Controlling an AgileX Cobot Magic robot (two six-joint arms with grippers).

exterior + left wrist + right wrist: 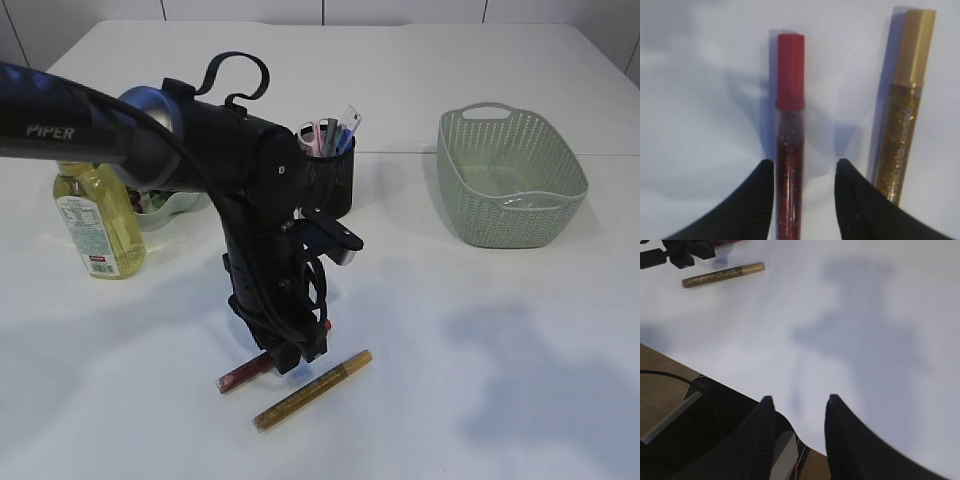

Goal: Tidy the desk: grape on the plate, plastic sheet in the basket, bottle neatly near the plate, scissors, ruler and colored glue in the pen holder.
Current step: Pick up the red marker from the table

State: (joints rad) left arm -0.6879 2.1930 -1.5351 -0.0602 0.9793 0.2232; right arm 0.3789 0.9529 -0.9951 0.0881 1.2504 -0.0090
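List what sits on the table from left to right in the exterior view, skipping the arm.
Oil bottle → plate → red glitter glue → gold glitter glue → green basket. The pen holder is left out; it overlaps the glues' span.

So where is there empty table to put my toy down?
Bare table lies between the gold glue pen and the green basket, and behind the pen holder. It's crowded around the left gripper, red glue pen and bottle.
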